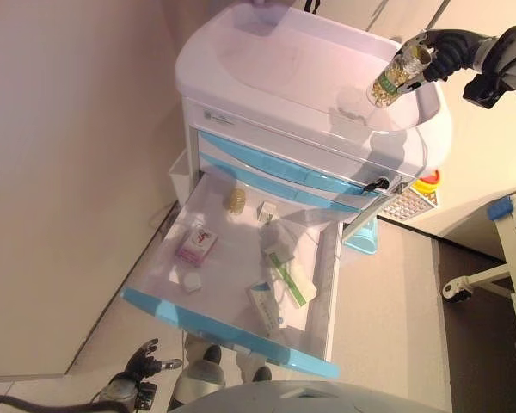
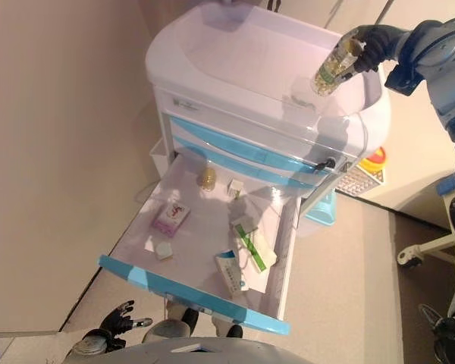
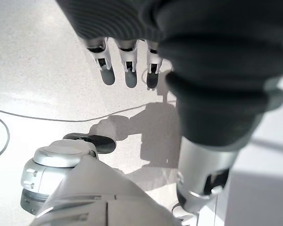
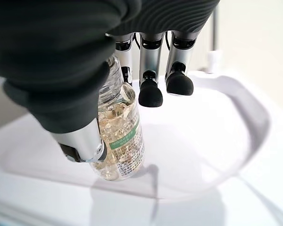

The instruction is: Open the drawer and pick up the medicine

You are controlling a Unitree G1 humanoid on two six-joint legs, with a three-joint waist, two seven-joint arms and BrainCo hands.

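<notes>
My right hand (image 1: 451,50) is shut on a clear medicine bottle (image 1: 397,76) with a green label, full of yellowish capsules. It holds the bottle tilted over the right end of the cart's white top tray (image 1: 275,60). In the right wrist view the thumb (image 4: 80,136) and fingers (image 4: 151,89) clamp the bottle (image 4: 125,146), whose base is close to the tray floor. The blue-fronted drawer (image 1: 224,331) below stands pulled wide open. My left hand (image 1: 142,361) hangs open near the floor under the drawer's front; its straight fingers (image 3: 127,66) hold nothing.
In the drawer lie a pink box (image 1: 196,246), a small bottle (image 1: 236,200), a small white box (image 1: 266,211), a green-and-white box (image 1: 288,277) and a round white cap (image 1: 192,281). A wall runs on the left. A red-and-yellow object (image 1: 427,181) and a castor (image 1: 451,291) are at the right.
</notes>
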